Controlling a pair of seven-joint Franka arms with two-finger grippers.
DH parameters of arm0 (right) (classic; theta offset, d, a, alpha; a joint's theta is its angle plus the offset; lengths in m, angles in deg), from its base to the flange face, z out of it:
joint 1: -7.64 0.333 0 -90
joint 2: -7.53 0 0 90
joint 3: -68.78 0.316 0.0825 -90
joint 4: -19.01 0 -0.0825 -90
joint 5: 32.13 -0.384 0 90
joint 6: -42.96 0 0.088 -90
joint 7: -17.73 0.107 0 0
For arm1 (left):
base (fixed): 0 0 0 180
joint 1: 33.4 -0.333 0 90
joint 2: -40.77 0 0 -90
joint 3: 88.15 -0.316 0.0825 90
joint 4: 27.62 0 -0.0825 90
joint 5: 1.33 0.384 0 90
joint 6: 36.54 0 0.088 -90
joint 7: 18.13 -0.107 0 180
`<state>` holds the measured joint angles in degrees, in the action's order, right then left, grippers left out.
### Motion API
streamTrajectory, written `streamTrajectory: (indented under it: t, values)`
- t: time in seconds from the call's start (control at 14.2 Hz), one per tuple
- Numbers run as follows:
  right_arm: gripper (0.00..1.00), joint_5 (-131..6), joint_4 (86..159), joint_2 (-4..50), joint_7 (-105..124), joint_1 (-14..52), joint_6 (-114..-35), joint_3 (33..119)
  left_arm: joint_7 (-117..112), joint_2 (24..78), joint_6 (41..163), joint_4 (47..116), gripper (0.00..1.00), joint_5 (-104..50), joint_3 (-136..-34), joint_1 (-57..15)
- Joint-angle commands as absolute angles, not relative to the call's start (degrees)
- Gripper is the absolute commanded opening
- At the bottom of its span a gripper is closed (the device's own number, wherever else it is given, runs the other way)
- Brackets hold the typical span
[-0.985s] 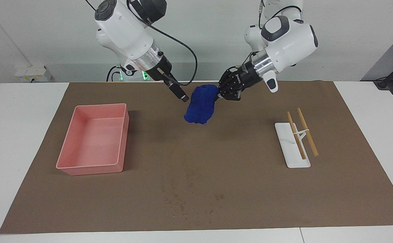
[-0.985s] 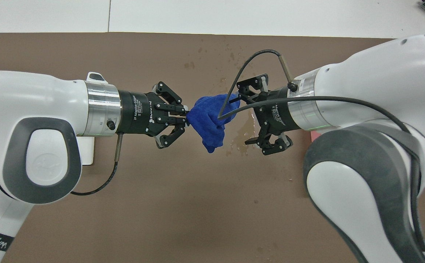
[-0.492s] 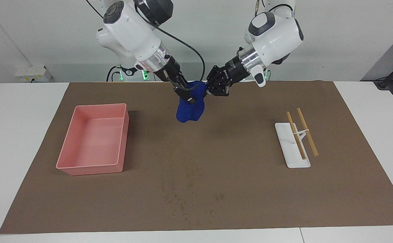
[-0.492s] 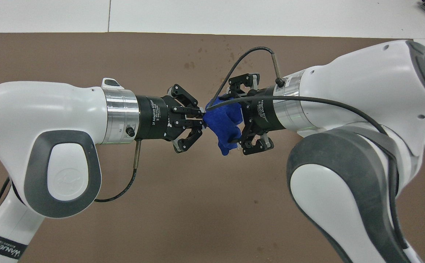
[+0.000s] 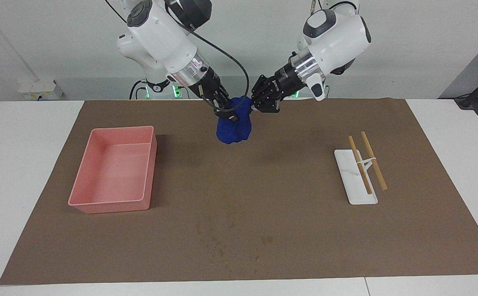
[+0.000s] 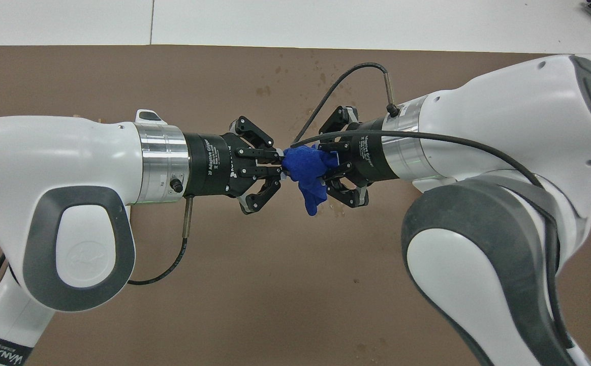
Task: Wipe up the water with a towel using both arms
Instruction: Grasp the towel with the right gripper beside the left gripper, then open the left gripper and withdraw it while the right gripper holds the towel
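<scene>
The towel (image 5: pixel 234 125) (image 6: pixel 308 175) is a small, deep-blue soft cloth, bunched into a lumpy wad with folds. It hangs in the air over the brown mat (image 5: pixel 263 197), at the end of the table nearer the robots, pinched between the left gripper (image 5: pixel 252 107) (image 6: pixel 281 166) and the right gripper (image 5: pixel 231 116) (image 6: pixel 329 172), its loose end drooping downward.

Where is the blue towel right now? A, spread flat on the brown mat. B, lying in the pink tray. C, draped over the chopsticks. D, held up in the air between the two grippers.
D: the towel hangs bunched above the mat, pinched on one edge by the left gripper and on the other by the right gripper.
</scene>
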<state>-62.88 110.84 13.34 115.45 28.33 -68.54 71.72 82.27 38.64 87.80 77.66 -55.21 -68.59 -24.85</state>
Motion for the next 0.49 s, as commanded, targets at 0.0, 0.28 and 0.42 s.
streamTrajectory:
  t: [0.0, 0.28, 0.42]
  values:
    - [0.0, -64.3, 111.38, 13.06, 116.26, 28.03, -69.36, 72.03, 82.42, 36.91, 88.62, 77.76, 0.0, -56.53, -68.81, -25.23]
    - [0.0, -64.3, 111.29, 13.24, 116.08, 27.77, -69.36, 72.03, 82.59, 36.64, 88.62, 77.5, 1.0, -55.83, -68.99, -25.67]
    - [0.0, -64.21, 111.12, 13.24, 116.08, 27.68, -69.45, 71.85, 82.59, 36.73, 88.53, 75.66, 1.0, -48.57, -68.9, -25.76]
